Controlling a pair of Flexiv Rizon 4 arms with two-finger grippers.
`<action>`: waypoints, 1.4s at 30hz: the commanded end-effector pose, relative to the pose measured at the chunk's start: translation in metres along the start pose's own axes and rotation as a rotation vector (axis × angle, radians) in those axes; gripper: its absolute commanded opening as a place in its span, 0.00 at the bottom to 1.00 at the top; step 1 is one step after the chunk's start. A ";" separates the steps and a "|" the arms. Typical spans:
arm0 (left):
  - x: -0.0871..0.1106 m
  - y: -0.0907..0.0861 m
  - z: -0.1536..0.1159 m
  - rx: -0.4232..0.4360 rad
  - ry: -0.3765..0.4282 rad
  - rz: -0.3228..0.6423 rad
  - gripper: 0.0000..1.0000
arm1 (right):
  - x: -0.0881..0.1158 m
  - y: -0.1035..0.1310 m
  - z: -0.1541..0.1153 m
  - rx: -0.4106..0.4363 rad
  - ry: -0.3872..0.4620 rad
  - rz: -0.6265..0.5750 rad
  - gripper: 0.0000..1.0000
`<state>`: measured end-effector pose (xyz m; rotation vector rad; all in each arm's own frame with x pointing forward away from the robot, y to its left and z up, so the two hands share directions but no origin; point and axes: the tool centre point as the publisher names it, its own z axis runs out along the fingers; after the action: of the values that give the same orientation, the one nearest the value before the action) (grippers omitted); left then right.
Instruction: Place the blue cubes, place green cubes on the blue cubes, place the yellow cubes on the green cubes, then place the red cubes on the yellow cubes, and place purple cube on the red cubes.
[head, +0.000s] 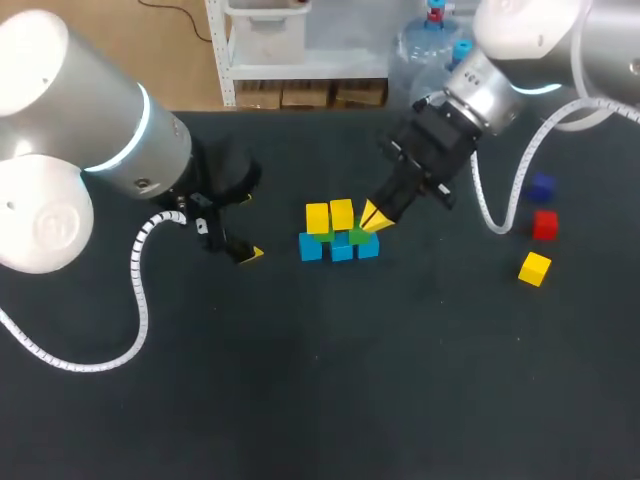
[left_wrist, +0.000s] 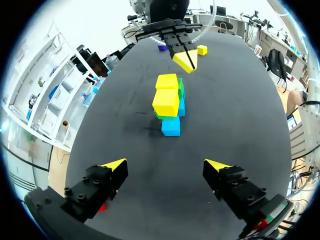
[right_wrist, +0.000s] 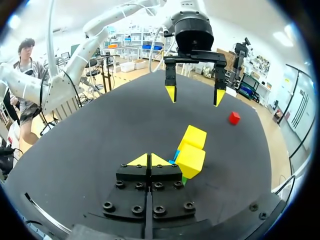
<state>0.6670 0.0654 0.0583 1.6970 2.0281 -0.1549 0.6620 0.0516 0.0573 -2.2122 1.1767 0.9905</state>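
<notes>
The left gripper (left_wrist: 166, 163), its blocky black fingers spread wide and empty, hangs over the matte black table (head: 300, 400), with the stack at its 3 o'clock in the head view. The stack is a row of plain, square-edged blue cubes (head: 340, 249) with green cubes (head: 358, 237) on them and two yellow cubes (head: 330, 216) on top (green shows bare at the right end). The right gripper (head: 375, 218), its wedge tips pinched together on nothing, sits just beside the stack at its 1 o'clock, while a purple cube (head: 541, 186), a red cube (head: 544, 224) and a loose yellow cube (head: 534, 268) lie well apart toward 3 o'clock.

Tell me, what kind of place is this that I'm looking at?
Probably a robotics lab or test bench. A left gripper and a right gripper work over a black table, where small coloured cubes are stacked and a loose red cube waits, like a practice exercise.
</notes>
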 end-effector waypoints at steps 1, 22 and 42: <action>0.001 0.001 0.000 0.004 -0.005 0.003 1.00 | 0.002 -0.001 0.001 -0.004 -0.004 0.000 0.00; 0.001 0.001 0.000 0.004 -0.005 0.003 1.00 | 0.002 -0.004 0.004 -0.011 -0.008 -0.005 0.00; 0.001 0.001 0.000 0.004 -0.005 0.003 1.00 | 0.005 -0.016 -0.003 0.010 0.018 -0.011 0.00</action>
<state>0.6670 0.0654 0.0583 1.6970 2.0281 -0.1549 0.6758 0.0536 0.0573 -2.2196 1.1758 0.9546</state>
